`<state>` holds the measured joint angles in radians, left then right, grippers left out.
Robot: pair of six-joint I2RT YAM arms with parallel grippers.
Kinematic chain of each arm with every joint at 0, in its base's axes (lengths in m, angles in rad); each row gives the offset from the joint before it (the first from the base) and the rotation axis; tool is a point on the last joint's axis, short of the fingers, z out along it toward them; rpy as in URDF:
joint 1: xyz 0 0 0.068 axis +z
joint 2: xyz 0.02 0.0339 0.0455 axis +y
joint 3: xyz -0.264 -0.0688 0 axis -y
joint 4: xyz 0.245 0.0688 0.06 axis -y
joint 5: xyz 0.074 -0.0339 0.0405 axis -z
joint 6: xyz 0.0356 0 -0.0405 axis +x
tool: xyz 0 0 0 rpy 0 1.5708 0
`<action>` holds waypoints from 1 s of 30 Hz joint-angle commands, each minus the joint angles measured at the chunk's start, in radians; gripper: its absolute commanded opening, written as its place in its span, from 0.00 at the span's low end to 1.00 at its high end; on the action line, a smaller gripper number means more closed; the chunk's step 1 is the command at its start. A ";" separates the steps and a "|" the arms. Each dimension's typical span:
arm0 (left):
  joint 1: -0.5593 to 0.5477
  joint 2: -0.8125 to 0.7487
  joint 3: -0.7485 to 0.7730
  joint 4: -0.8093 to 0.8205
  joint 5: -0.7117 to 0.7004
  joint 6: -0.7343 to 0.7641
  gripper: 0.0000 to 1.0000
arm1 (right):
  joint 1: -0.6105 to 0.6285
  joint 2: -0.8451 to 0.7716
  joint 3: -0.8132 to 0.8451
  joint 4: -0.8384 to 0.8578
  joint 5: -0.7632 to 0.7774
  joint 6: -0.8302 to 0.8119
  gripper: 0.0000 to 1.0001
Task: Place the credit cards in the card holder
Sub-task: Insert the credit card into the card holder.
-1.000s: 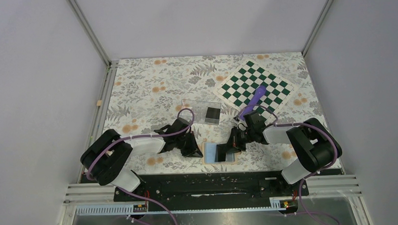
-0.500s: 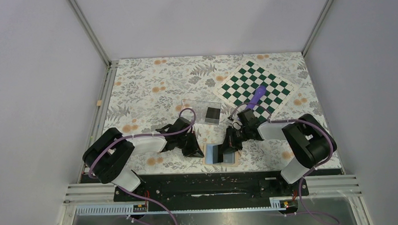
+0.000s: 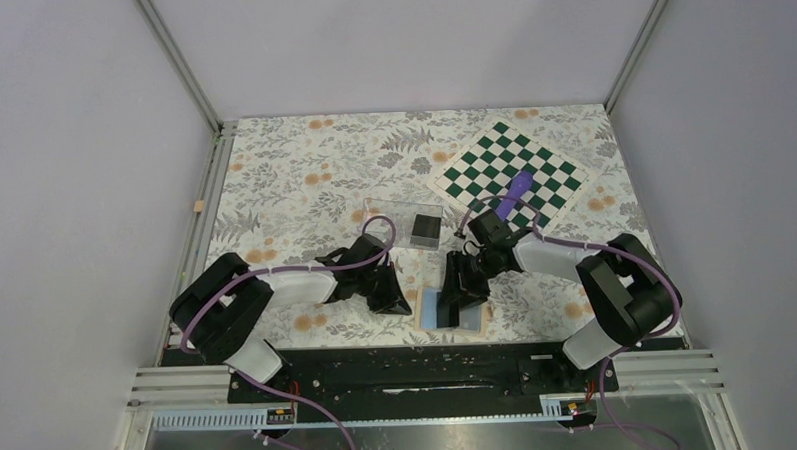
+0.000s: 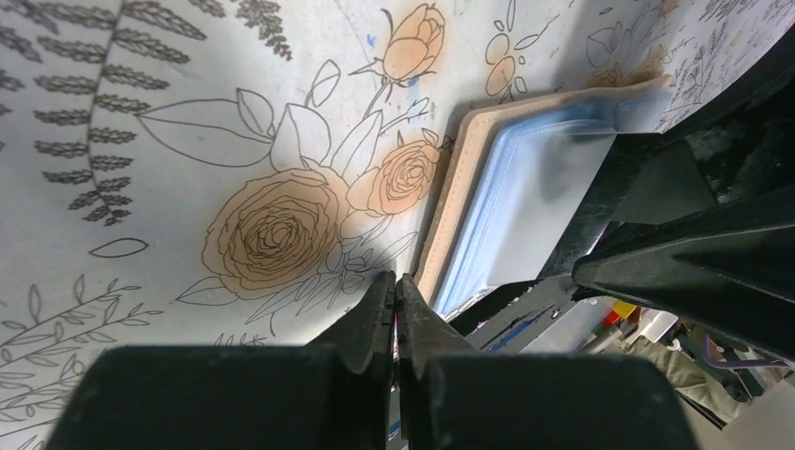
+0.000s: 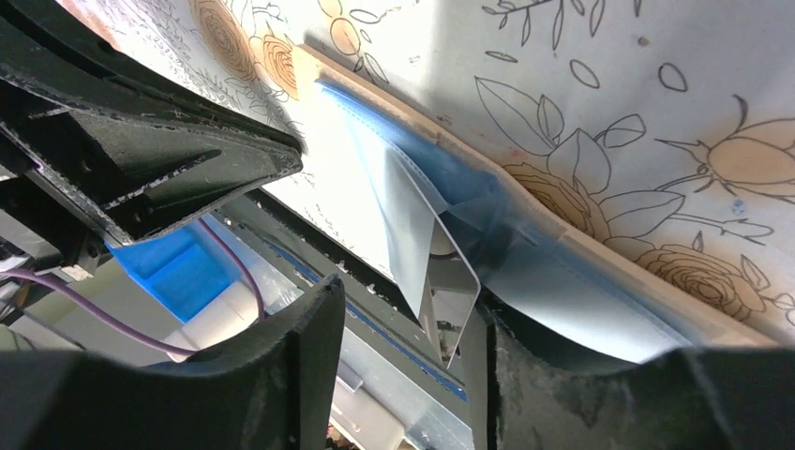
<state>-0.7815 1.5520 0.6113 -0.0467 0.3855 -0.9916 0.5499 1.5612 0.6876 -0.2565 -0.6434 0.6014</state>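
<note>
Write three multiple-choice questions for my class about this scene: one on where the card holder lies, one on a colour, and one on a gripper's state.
1. Where on the table does the card holder lie?
A. far left corner
B. near edge, between the left gripper and the right gripper
C. against the back wall

2. What colours are the chessboard mat's squares?
A. red and black
B. green and white
C. blue and yellow

3. How do the left gripper's jaws stand?
A. wide open
B. clamped on a card
C. shut, empty

Answers:
1 B: it lies open at the near edge, partly under the right gripper.
2 B: the top view shows green and white.
3 C: its wrist view shows the fingertips meeting with nothing between them.
</note>
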 commanded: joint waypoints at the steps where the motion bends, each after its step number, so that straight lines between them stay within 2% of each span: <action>1: -0.016 0.028 0.022 -0.005 -0.024 0.011 0.00 | 0.028 -0.012 0.066 -0.119 0.080 -0.044 0.55; 9: -0.033 0.055 0.043 0.015 -0.019 -0.003 0.00 | 0.057 0.028 0.121 -0.233 0.177 -0.097 0.64; 13: -0.046 0.073 0.056 0.018 -0.020 -0.009 0.00 | 0.063 0.048 0.129 -0.237 0.173 -0.103 0.64; 16: -0.054 0.082 0.062 0.021 -0.018 -0.011 0.00 | 0.074 0.073 0.140 -0.225 0.148 -0.097 0.61; 19: -0.057 0.086 0.066 0.021 -0.017 -0.010 0.00 | 0.092 0.100 0.159 -0.201 0.110 -0.079 0.48; 22: -0.060 0.086 0.070 0.020 -0.017 -0.012 0.00 | 0.123 0.118 0.184 -0.185 0.089 -0.059 0.42; 28: -0.063 0.070 0.072 0.008 -0.019 -0.007 0.00 | 0.155 0.128 0.202 -0.166 0.072 -0.035 0.41; 30: -0.062 0.050 0.071 -0.012 -0.029 -0.002 0.02 | 0.155 0.106 0.195 -0.176 0.091 -0.043 0.43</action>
<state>-0.8303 1.6123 0.6662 -0.0307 0.3889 -1.0054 0.6811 1.6844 0.8589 -0.4545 -0.5243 0.5434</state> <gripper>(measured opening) 0.006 0.414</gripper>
